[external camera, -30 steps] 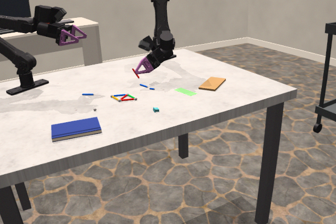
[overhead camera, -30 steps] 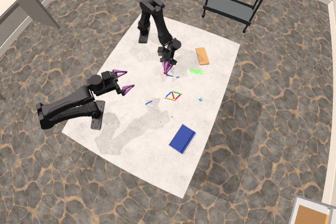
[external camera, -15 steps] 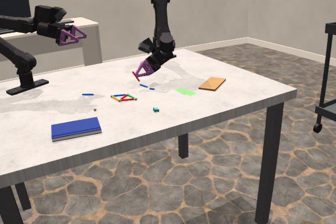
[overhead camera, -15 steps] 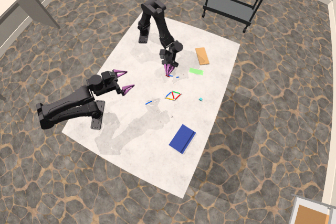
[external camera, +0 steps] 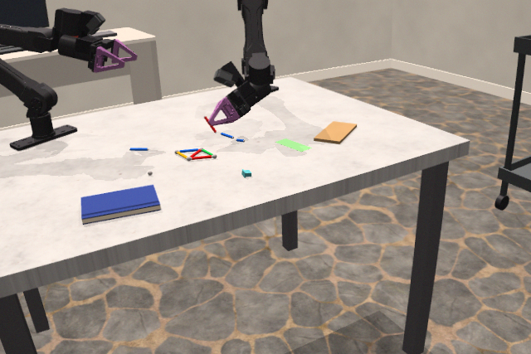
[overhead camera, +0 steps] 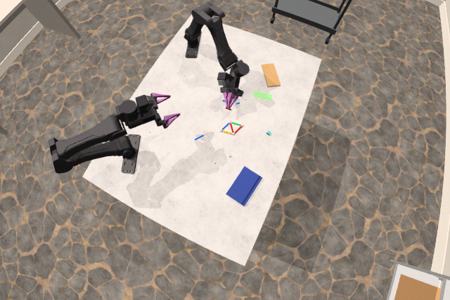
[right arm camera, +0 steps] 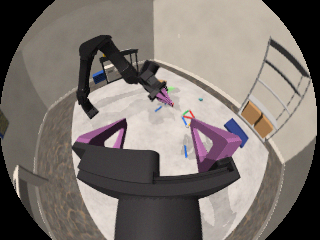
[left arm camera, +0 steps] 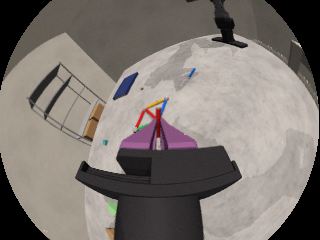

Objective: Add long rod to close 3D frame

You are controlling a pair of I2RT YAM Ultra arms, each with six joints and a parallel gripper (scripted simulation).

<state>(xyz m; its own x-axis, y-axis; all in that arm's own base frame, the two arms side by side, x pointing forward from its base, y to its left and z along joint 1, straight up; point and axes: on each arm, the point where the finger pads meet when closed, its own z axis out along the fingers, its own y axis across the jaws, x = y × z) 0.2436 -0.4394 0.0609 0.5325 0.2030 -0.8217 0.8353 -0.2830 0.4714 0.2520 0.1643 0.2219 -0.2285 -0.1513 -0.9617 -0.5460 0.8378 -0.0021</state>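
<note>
The frame (overhead camera: 238,128) (external camera: 201,157) lies on the table as two triangles sharing a red rod, with blue, yellow, green and red outer rods and steel balls at its corners. My left gripper (overhead camera: 228,107) (external camera: 210,122) is shut on a red rod (external camera: 213,128) (left arm camera: 158,116), held tilted above the table, away from the frame. My right gripper (overhead camera: 174,105) (external camera: 129,60) (right arm camera: 158,121) is open and empty, raised high on the other side. A loose blue rod (overhead camera: 199,138) (external camera: 138,149) (left arm camera: 192,73) (right arm camera: 185,151) lies on the table beside the frame.
Another blue rod (external camera: 226,135) and a short blue one (overhead camera: 238,102) (external camera: 240,140) lie near my left gripper. A loose ball (overhead camera: 230,156) (external camera: 149,173), a blue book (overhead camera: 244,185) (external camera: 119,203), a teal block (overhead camera: 268,133) (external camera: 246,173), a green strip (overhead camera: 262,95) and an orange slab (overhead camera: 271,74) surround the frame.
</note>
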